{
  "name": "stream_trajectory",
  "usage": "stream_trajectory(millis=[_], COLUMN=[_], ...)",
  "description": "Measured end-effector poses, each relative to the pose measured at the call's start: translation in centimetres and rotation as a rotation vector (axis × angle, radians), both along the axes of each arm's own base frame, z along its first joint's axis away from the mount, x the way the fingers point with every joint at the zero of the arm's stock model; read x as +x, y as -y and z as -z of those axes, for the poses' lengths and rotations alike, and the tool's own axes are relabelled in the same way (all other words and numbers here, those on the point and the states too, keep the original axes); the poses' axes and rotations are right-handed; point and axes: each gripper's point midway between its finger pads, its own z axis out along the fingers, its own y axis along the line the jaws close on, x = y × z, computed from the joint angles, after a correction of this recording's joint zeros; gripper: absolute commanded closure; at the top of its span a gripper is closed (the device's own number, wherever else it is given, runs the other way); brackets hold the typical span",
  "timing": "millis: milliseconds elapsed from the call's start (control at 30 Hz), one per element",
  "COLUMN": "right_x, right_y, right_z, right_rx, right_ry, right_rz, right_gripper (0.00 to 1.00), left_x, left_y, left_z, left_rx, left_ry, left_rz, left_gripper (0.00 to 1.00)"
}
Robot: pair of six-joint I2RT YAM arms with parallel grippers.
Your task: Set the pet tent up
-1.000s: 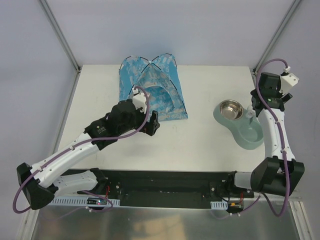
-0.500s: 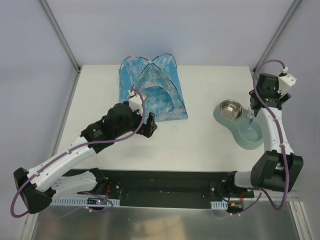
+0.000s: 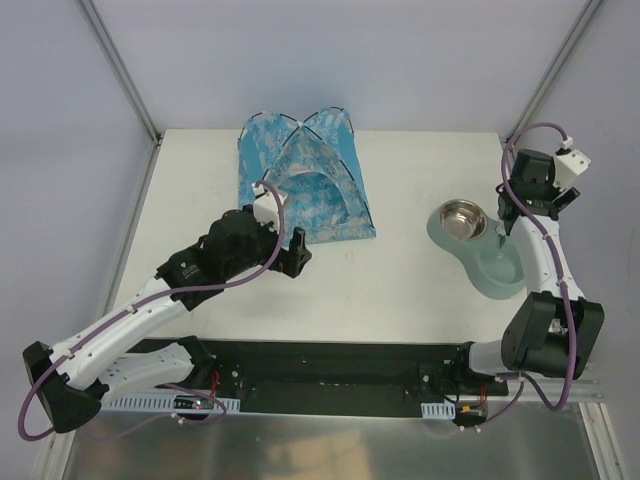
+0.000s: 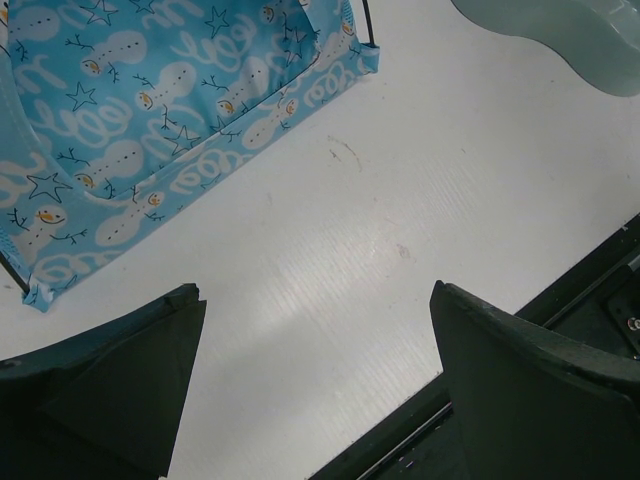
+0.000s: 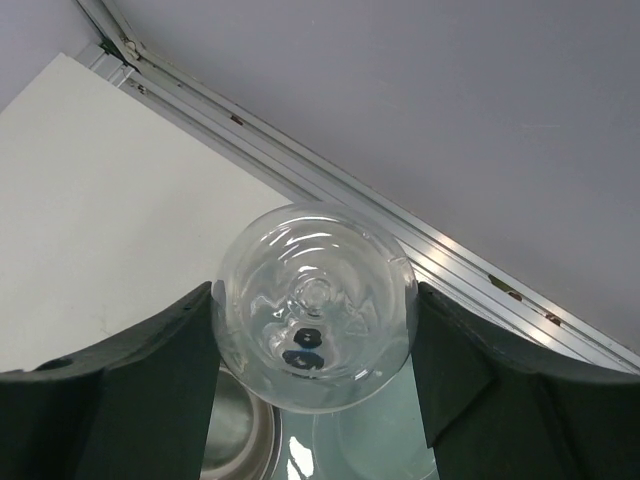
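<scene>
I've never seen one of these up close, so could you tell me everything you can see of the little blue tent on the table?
The pet tent is a small dome of light blue cloth printed with white snowmen, stars and squiggles. Thin black poles arch over it, cross at the top and run down to its corners. An arched opening faces the arms. It stands upright on the white table, toward the far edge. The open left gripper hovers by its near corner, not touching it.

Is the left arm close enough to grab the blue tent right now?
Probably yes. The left pincer is open and sits just in front of the pet tent. Only bare table lies between them, so nothing seems to block a short reach to the near edge of the tent.
</scene>
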Motion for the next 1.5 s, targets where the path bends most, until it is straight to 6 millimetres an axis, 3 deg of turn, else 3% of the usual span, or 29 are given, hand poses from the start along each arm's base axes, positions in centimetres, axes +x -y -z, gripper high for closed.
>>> stream_trajectory(millis=[133, 300, 367, 500, 667, 767, 967, 1233, 1400, 1500], right_x=[0.2, 0.5, 0.5, 0.6, -0.5, -1.0, -1.5, -6.1, -9.1, -11.7], right_y=[-0.1, 0.0, 0.1, 0.0, -1.2, -1.7, -2.2, -3.9, -6.2, -7.9], right_z=[1.4, 1.5, 1.6, 1.6, 3.6, 3.6, -0.6, -7.5, -9.2, -9.2], right_rx=[0.009, 0.0, -0.003, -0.006, 0.045, 0.07, 0.094, 0.147, 0.243, 0.321], right_ry=[-0.013, 0.006, 0.011, 0.021, -0.072, -0.109, -0.065, 0.042, 0.085, 0.092], right_rz=[-0.006, -0.006, -0.005, -0.004, -0.03, -0.043, -0.047, -0.073, -0.126, -0.149], right_gripper=[0.57, 0.51, 0.41, 0.02, 0.01, 0.01, 0.01, 0.01, 0.01, 0.01], left_x=[0.0, 0.0, 0.1, 0.1, 0.1, 0.2, 0.1, -0.6, -1.1, -1.8], left_y=[-0.1, -0.1, -0.2, -0.2, -0.2, -0.3, -0.2, -1.0, -2.3, -4.4], left_z=[0.1, 0.1, 0.1, 0.1, 0.1, 0.1, 0.1, -0.9, -2.9, -5.0], left_rx=[0.001, 0.0, 0.0, 0.0, 0.0, 0.0, -0.003, -0.012, -0.026, -0.037], left_ry=[-0.001, -0.002, -0.001, -0.002, -0.002, -0.002, -0.003, 0.005, 0.024, 0.047], left_rz=[-0.001, -0.001, -0.007, -0.008, -0.009, -0.012, -0.006, -0.008, -0.045, -0.107], left_gripper=[0.01, 0.01, 0.01, 0.01, 0.01, 0.01, 0.01, 0.01, 0.01, 0.01])
